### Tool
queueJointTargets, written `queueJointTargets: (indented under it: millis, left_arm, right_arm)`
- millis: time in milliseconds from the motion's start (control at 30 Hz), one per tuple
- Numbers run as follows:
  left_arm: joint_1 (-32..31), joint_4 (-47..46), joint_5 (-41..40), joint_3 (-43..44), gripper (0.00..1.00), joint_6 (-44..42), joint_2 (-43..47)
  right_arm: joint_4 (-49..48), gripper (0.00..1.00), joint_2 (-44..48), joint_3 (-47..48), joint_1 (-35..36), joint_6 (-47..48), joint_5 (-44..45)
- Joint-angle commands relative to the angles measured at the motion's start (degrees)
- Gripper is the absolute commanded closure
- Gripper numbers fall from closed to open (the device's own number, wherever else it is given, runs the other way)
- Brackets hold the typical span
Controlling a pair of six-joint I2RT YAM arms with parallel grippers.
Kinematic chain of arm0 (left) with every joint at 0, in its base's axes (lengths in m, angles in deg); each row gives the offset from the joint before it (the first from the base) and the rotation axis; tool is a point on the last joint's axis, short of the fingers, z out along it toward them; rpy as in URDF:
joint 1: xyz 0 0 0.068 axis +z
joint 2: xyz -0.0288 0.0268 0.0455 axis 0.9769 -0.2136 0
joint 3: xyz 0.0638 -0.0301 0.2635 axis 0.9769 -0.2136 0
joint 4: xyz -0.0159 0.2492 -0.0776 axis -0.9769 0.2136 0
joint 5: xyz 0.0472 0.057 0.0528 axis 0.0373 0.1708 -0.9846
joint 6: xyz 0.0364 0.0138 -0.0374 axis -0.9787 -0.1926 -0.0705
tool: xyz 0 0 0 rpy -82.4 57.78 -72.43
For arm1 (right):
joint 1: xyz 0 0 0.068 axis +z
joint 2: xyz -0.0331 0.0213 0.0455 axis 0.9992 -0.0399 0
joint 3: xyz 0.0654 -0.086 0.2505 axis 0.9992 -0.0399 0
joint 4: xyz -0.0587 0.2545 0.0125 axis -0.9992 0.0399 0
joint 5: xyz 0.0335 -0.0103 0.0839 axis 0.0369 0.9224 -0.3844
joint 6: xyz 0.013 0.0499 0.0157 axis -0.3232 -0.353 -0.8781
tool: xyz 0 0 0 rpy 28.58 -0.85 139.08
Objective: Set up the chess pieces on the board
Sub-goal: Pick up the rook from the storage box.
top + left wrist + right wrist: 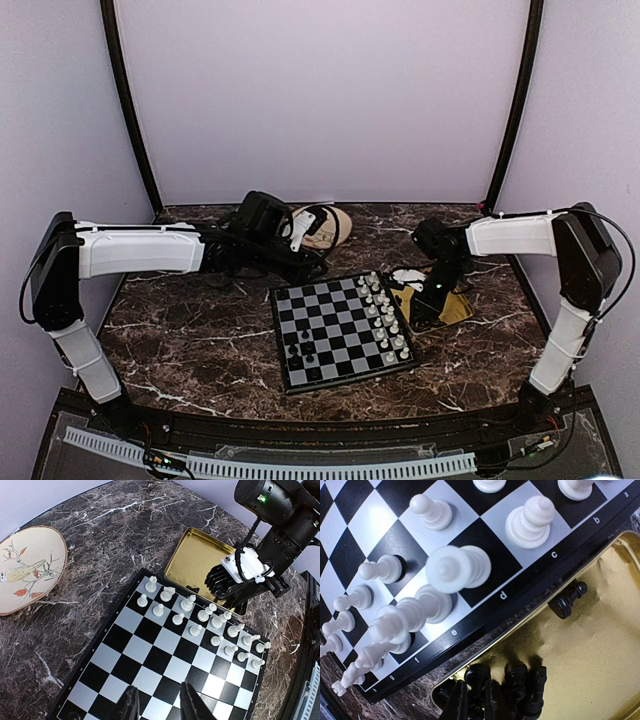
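Right gripper (474, 707): my dark fingers stand close together, low in a tray corner, with a glossy black piece between them. I cannot tell whether it is clamped.
Chess pieces (517, 677): small turned black figures with rounded tops are bunched at my right fingertips. One lies on its side further ahead by the tray wall. A few stand on the board's side opposite the white ranks.
Tray (590, 655): square, shiny gold metal with a low rolled rim, directly under my right gripper.
Board (530, 575): flat black and pale checks with a lettered dark border, just past the tray rim.
White pieces (532, 522): smooth plastic, upright in two rows along the board's tray side.
Left gripper (160, 705): partly open and holding nothing, above the board.
Counter (100, 525): dark veined marble, polished.
Round disc (27, 570): cream with a painted bird, well off to the side of my left gripper.
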Motion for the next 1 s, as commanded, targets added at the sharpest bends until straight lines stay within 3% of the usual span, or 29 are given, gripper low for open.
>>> queueJointTargets:
  millis: [0,467,733,967]
  left_arm:
    - [-0.20,-0.69,0.72,-1.02,0.70,0.56,2.93]
    - [-0.20,-0.67,1.23,-1.51,0.70,0.47,3.06]
    - [-0.24,-0.22,-0.30,-2.41,0.70,0.20,4.16]
    - [0.82,2.24,-4.53,-4.62,0.70,1.73,7.22]
  right_arm:
    - [1.16,0.93,0.37,1.10,0.43,-0.12,0.05]
    - [7.77,0.97,0.89,7.08,-2.92,-0.24,-8.38]
    - [10.23,0.96,4.00,11.58,-2.44,-0.39,-2.10]
    - [10.80,0.96,5.78,17.23,3.39,0.66,1.99]
